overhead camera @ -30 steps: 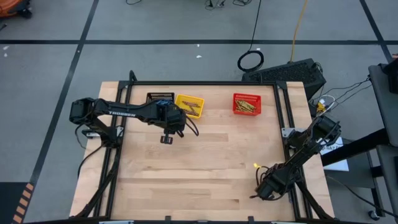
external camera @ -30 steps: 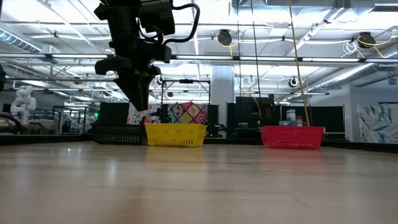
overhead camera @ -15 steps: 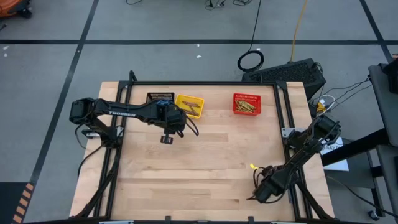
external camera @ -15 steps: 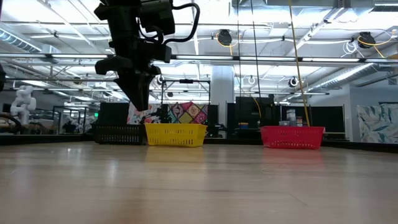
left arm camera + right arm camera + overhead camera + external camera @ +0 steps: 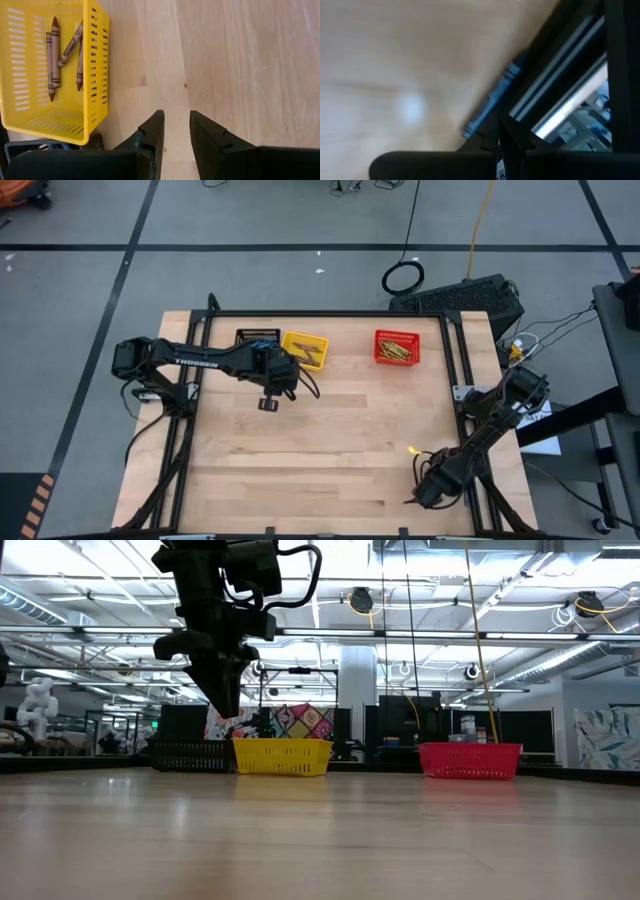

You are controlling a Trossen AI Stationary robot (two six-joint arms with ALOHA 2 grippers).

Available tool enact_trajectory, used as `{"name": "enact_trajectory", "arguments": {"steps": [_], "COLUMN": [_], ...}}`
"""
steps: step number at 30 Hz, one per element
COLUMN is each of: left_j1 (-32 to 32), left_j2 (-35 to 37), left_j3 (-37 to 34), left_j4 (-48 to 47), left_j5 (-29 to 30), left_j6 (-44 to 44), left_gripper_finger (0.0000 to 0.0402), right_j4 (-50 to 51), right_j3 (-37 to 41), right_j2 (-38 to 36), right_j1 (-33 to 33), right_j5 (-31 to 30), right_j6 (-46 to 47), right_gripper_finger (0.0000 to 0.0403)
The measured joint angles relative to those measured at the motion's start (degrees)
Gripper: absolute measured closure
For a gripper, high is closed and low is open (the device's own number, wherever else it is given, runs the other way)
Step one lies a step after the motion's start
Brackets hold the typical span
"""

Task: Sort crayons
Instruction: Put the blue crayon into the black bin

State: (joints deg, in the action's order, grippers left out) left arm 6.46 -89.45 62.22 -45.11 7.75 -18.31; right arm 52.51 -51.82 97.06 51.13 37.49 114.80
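My left gripper [image 5: 176,125] hovers above the table beside the yellow basket [image 5: 55,70]. It is open and empty, and it also shows in the high view [image 5: 268,402]. Several brown crayons [image 5: 52,55] lie in that basket. My right gripper [image 5: 415,494] is low at the table's near right corner, with its fingers shut [image 5: 498,142]. A blue crayon [image 5: 492,100] lies on the table along the black frame rail [image 5: 560,85]. Its lower end is right beside my right fingertips. My right gripper comes low over the table at the lower end of the blue crayon [image 5: 470,127]. I cannot tell whether its shut fingers touch the crayon, which lies flat on the table.
A black basket [image 5: 257,338], the yellow basket [image 5: 304,349] and a red basket [image 5: 397,347] with olive-yellow crayons stand in a row along the far edge. The black frame runs along the table's left and right sides. Bare wood lies in the middle.
My right arm has swung a little toward the table's left edge and then back toward the right, staying low at the near right corner.
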Motion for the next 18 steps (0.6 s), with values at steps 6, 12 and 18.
{"name": "enact_trajectory", "arguments": {"steps": [6,12,18], "left_j1": [0.0,0.0,0.0], "left_j2": [0.0,0.0,0.0], "left_j3": [0.0,0.0,0.0], "left_j4": [-0.1,-0.2,-0.4], "left_j5": [0.0,0.0,0.0], "left_j6": [0.0,0.0,0.0], "left_gripper_finger": [0.0317,0.0317,0.0317], "right_j4": [-4.1,-7.2,-9.7], "right_j3": [1.3,2.4,2.5], "right_j2": [0.0,0.1,0.1], "right_j1": [1.1,2.6,2.7], "right_j5": [3.1,3.7,4.4], "right_j6": [1.8,5.4,5.3], "right_gripper_finger": [0.0403,0.0403,0.0403]}}
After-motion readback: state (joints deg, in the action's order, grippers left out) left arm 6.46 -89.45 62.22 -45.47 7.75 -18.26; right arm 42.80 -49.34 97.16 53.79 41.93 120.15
